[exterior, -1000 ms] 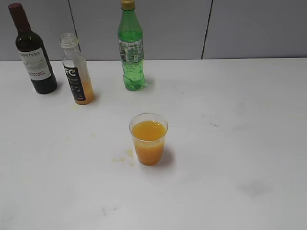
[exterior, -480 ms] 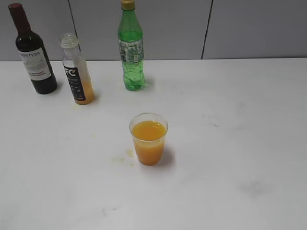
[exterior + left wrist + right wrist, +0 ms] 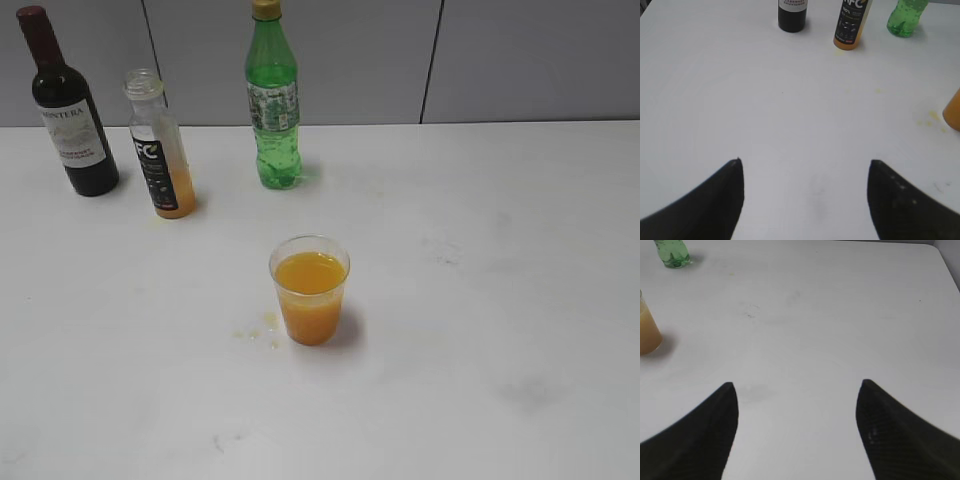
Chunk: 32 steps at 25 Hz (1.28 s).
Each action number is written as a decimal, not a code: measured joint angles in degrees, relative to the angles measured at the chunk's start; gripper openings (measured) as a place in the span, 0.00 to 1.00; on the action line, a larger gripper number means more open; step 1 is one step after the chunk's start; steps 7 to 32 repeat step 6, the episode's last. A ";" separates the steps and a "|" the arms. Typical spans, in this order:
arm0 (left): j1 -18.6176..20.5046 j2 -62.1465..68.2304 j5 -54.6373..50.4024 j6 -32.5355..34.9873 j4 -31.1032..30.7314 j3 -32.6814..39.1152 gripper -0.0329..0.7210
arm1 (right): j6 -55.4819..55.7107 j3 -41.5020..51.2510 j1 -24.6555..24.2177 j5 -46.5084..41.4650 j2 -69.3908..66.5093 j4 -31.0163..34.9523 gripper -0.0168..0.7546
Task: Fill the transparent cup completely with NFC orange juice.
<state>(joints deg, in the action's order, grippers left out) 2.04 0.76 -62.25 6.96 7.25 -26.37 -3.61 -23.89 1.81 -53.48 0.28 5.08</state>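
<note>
My left fingers (image 3: 805,200) stand wide apart with nothing between them, two dark matte wedges hanging over bare white counter (image 3: 765,110). My right fingers (image 3: 797,430) are spread the same way, black with a fine woven grain, also empty.

The short transparent cup (image 3: 309,290), thin-walled clear plastic tapering slightly toward its base, stands upright well ahead and to the right of my left fingers and ahead and to the left of my right ones, at the frame edge in both wrist views. The cloudy NFC orange juice (image 3: 309,275) in it reaches near the rim, leaving a narrow clear band above. A few small yellowish drops (image 3: 262,330) lie on the counter just beside its base, on my left fingers' side.

Far ahead of my left fingers stands the small clear bottle with a black label (image 3: 160,145), uncapped, wide-necked, with a little orange liquid at the bottom. A dark glass wine bottle (image 3: 70,110) stands near it, further left, and a green ribbed plastic soda bottle (image 3: 273,100) stands to its right, capped.

The counter is smooth, lightly scuffed, and open around both sets of fingers. Its right edge shows far ahead of my right fingers.
</note>
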 joint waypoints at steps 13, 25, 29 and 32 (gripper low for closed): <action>0.00 0.00 0.00 0.00 -0.29 0.00 0.82 | 0.00 0.00 0.00 0.00 0.00 0.00 0.76; 0.00 0.00 0.00 0.00 -0.29 0.00 0.82 | 0.00 0.00 0.00 0.00 0.00 0.00 0.76; 0.00 0.00 0.00 0.00 -0.29 0.00 0.82 | 0.00 0.00 0.00 0.00 0.00 0.00 0.76; 0.00 0.00 0.00 0.00 -0.29 0.00 0.82 | 0.00 0.00 0.00 0.00 0.00 0.00 0.76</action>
